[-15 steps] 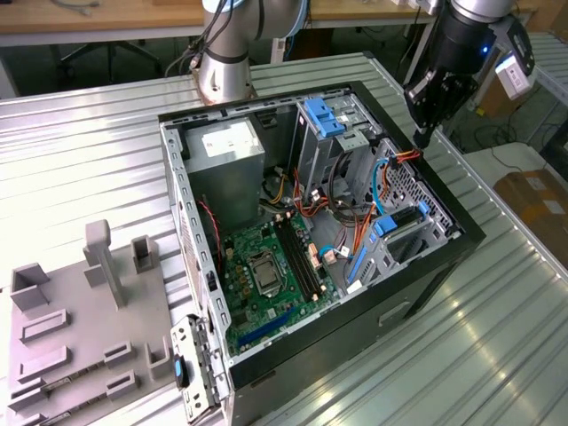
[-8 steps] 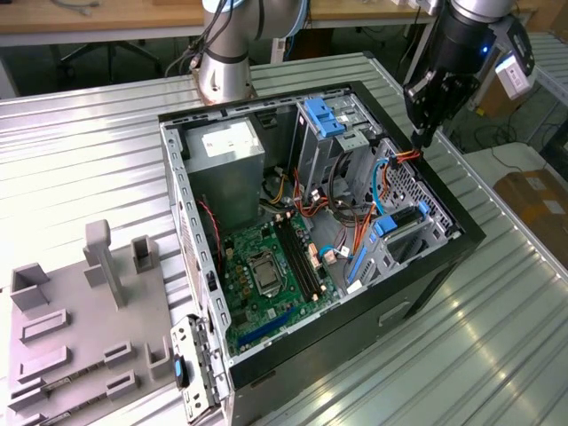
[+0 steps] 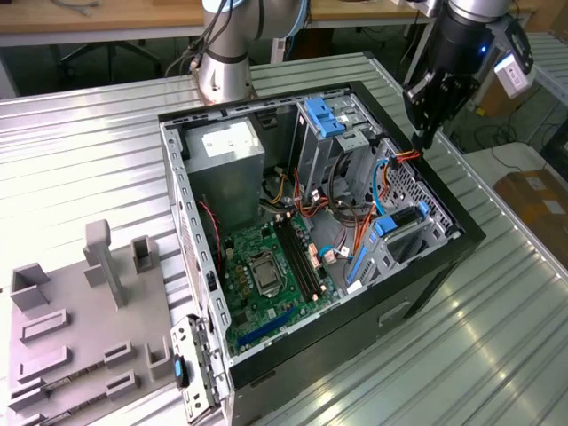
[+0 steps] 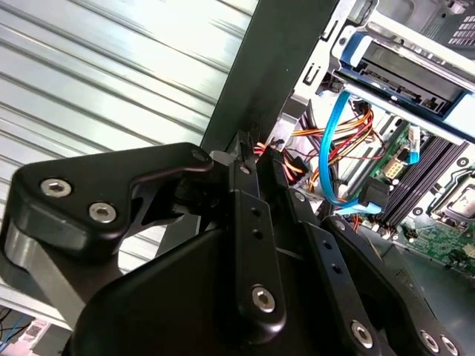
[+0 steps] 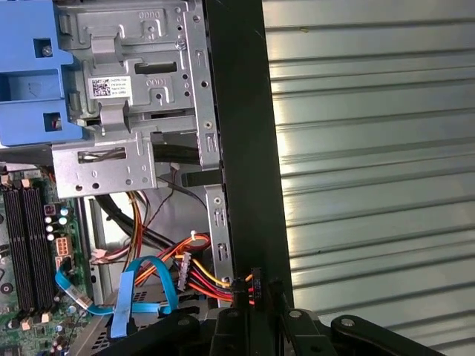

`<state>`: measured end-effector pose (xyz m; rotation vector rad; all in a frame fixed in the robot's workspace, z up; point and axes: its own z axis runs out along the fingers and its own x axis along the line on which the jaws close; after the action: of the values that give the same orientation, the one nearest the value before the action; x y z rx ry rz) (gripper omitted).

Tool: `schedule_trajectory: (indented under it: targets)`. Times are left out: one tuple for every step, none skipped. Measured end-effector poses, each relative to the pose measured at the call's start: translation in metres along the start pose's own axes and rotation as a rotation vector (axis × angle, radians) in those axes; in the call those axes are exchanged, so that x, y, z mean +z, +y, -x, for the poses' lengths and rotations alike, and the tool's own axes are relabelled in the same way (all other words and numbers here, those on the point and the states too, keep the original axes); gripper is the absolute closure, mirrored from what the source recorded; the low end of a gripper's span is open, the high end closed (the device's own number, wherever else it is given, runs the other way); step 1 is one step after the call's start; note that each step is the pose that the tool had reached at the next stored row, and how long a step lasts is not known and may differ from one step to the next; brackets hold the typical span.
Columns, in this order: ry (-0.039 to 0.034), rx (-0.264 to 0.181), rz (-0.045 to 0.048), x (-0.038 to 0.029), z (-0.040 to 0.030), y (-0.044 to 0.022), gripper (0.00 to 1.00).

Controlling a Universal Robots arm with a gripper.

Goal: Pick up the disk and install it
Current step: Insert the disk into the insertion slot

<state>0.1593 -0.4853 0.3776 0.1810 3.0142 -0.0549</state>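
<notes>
The disk (image 3: 401,224), with blue rails along its edges, lies in a drive cage at the exterior view's right inside the open computer case (image 3: 461,240). In the second wrist view the disk (image 4: 404,70) sits in that cage past the cables. My gripper (image 3: 424,140) hangs over the case's black side wall, above and behind the disk. In both wrist views the gripper (image 4: 249,159) (image 5: 256,297) is shut on a black power connector (image 5: 252,283) with red, yellow and orange wires.
A bare blue bracket (image 3: 324,115) (image 5: 26,81) stands in the upper bay. A grey power supply box (image 3: 229,146) and the motherboard (image 3: 266,275) fill the case. A blue data cable (image 4: 334,148) loops nearby. A grey fixture (image 3: 80,328) sits at the exterior view's left.
</notes>
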Motion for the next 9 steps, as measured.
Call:
schedule_trajectory:
  targets:
    - [-0.0005, 0.0, -0.0042, 0.0, -0.0002, 0.0018, 0.76]
    - [-0.0013, -0.001, -0.0108, 0.0, -0.0004, 0.0032, 0.76]
    - [-0.0023, -0.002, -0.0192, 0.0001, -0.0004, 0.0033, 0.76]
    - [-0.0031, -0.003, -0.0257, 0.0002, -0.0004, 0.0033, 0.76]
    - [-0.0035, -0.003, -0.0285, 0.0004, -0.0004, 0.0034, 0.76]
    - [-0.0037, -0.003, -0.0305, 0.0003, -0.0005, 0.0038, 0.76]
    - [-0.0037, -0.003, -0.0311, 0.0003, -0.0005, 0.0042, 0.76]
    - [-0.0038, -0.001, -0.032, 0.0004, -0.0006, 0.0046, 0.76]
    - [-0.0039, -0.001, -0.0334, 0.0004, -0.0006, 0.0046, 0.76]
